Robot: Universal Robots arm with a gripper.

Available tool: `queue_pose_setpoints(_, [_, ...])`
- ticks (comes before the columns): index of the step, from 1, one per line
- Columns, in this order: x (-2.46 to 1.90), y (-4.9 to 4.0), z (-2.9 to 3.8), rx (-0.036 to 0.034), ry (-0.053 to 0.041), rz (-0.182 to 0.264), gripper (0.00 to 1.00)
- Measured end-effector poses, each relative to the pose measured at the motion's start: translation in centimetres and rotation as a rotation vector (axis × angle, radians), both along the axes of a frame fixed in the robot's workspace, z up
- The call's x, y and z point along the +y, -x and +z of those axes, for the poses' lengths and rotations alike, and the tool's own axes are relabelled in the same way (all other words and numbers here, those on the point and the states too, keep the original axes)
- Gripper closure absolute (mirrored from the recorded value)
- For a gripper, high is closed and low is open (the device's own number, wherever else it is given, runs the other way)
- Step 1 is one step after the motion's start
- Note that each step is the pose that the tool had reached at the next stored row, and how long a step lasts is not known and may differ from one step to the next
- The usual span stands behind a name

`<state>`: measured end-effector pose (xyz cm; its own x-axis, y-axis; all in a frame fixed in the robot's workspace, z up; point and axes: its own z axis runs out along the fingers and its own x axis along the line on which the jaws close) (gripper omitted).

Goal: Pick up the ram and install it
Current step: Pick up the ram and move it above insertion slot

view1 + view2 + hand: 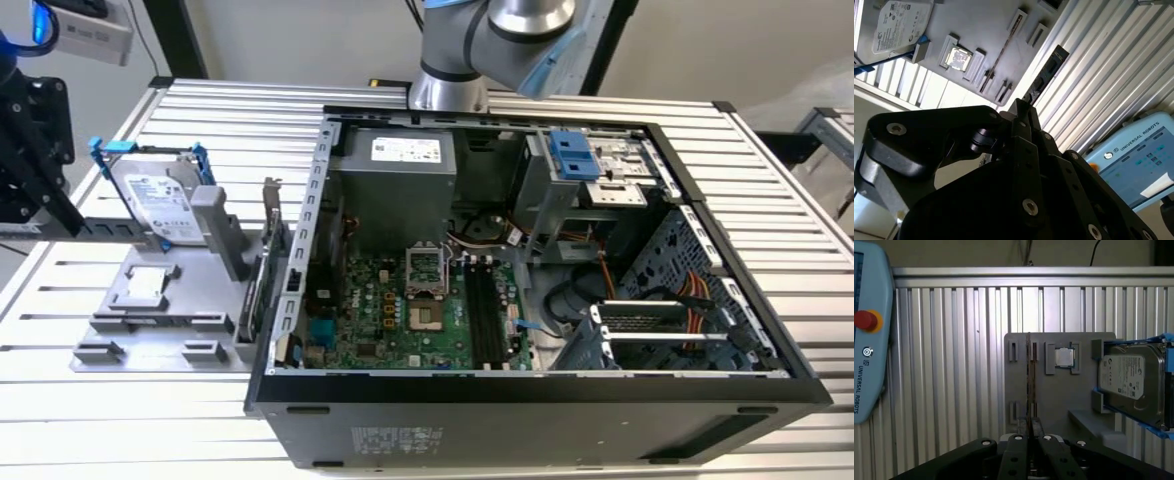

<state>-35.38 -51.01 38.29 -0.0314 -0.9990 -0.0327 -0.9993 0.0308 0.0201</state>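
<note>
- Noting the ram [1029, 382] already lifted out and held in the gripper above the grey holder plate [1054, 402], another stick still in the slots; showing in the first wrist view as little more than a dark line.
- Finding the other stick [1003, 50] in the second wrist view as a thin streak across the plate.
- Reading the gripper [1030, 437] as lined up with the ram's length, the fingers [1018, 445] drawn together or nearly so and clamping the ram.
- Losing the ram's near end behind the fingertips.
- Seeing the gripper body cut off at the frame edge in both wrist views.
- Logging a processor chip [1064, 357] seated in its pocket just beside the other stick.
- Logging a hard drive [1129, 385] in a blue bracket beyond the chip, partly cropped by the frame.
- Spotting a dark expansion card [1048, 70] at the plate's edge, its detail being hard to make out.
- Catching a teach pendant [869, 340], cropped, lying on the slatted table [747, 200].
- Viewing the open computer case [534, 395] at the exterior view's right of the plate, with long black slots [487, 325] on the motherboard [400, 310]; not being able to tell their state.
- Seeing the arm [494, 40] cut off above the case.
</note>
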Motion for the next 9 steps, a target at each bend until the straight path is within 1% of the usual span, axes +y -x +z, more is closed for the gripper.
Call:
queue_pose_setpoints(4, [0.12, -0.16, -0.01, -0.0001, 0.0001, 0.000, 1.00])
queue_pose_setpoints(9, [0.30, -0.56, -0.01, -0.0002, 0.0005, 0.000, 1.00])
